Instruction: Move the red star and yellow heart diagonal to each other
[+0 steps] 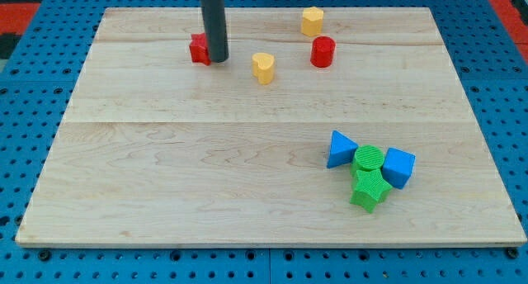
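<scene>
My tip [217, 59], no fingers fitted, touches the red star's [198, 49] right side; yellow heart [263, 68] lies right, slightly nearer.

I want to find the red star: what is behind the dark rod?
The red star sits behind my tip, showing on the rod's left in the view. Its right part is covered, so contact cannot be judged.

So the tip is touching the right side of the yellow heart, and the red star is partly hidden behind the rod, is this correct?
Not quite. My tip is not at the yellow heart; it sits against the right side of the red star, which the rod partly hides. The heart stands apart, further to the view's right. The camera view shows this.
</scene>
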{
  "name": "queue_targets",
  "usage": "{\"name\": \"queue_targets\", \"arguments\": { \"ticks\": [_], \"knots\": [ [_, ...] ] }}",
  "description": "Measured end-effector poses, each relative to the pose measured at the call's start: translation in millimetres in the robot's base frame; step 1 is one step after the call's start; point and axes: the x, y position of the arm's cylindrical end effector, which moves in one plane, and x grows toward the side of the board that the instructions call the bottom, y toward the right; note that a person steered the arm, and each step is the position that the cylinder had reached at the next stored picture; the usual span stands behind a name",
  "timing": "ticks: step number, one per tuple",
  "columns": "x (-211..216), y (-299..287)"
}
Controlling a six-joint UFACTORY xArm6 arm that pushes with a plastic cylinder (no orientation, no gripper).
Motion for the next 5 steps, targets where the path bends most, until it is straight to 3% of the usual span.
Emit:
{"name": "queue_targets", "arguments": {
  "ticks": [1, 3, 4, 5],
  "knots": [
    [25.0, 5.3],
    [26.2, 7.9],
    [35.2, 74.2],
    [65.1, 99.0]
  ]
}}
